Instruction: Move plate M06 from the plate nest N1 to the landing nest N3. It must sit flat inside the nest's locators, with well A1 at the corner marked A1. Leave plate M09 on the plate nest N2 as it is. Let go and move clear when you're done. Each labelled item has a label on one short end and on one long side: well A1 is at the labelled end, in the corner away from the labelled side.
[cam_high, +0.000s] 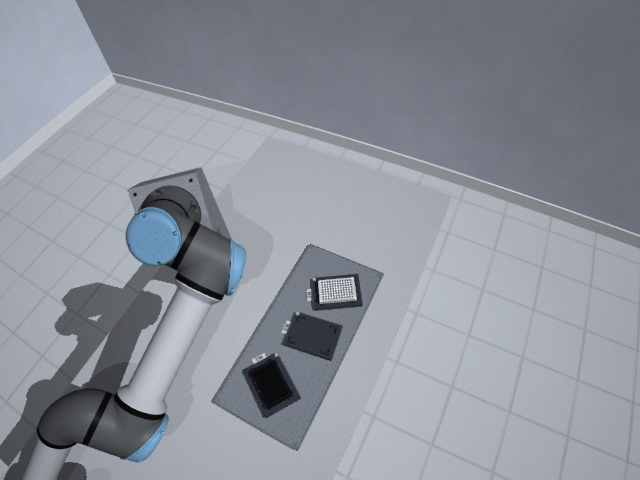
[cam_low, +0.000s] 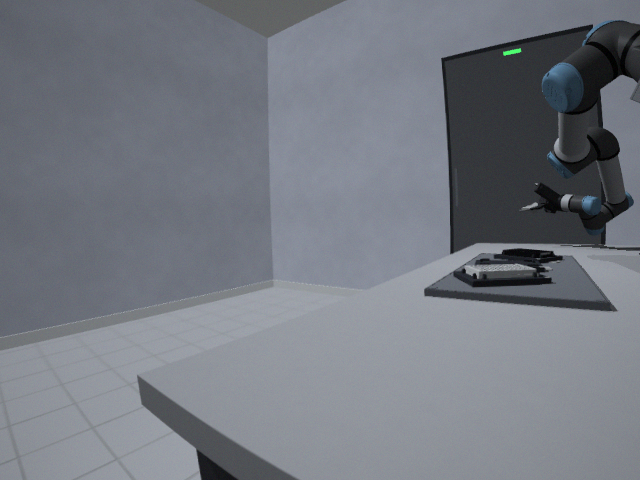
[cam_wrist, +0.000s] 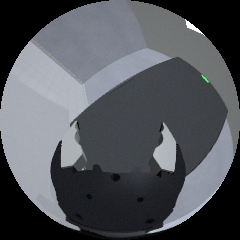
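Plates first: labels too small to read, so which plate is M06 cannot be told. White well plate (cam_high: 337, 289) sits in a dark nest (cam_high: 356, 302) at the far end of the grey base board (cam_high: 242, 384); black well plate (cam_high: 270, 384) sits in another dark nest (cam_high: 289, 403) at the near end, turned at a different angle. Between them, the middle nest (cam_high: 312, 335) shows only its corner locators, nothing in it. Small white tags stand beside each nest on the arm's side. Board rests on the pale table (cam_low: 361, 361). From the exterior view, white plate (cam_low: 496, 269) lies flat in front, black plate (cam_low: 527, 253) behind it. Gripper (cam_low: 532, 204) hangs well above and apart from the board, pointed roughly sideways toward the dark door (cam_low: 491, 155). Jaws spread to full width, nothing between them; wrist view shows fingers framing only the door and wall. Arm (cam_high: 175, 330) folded back beside the table.
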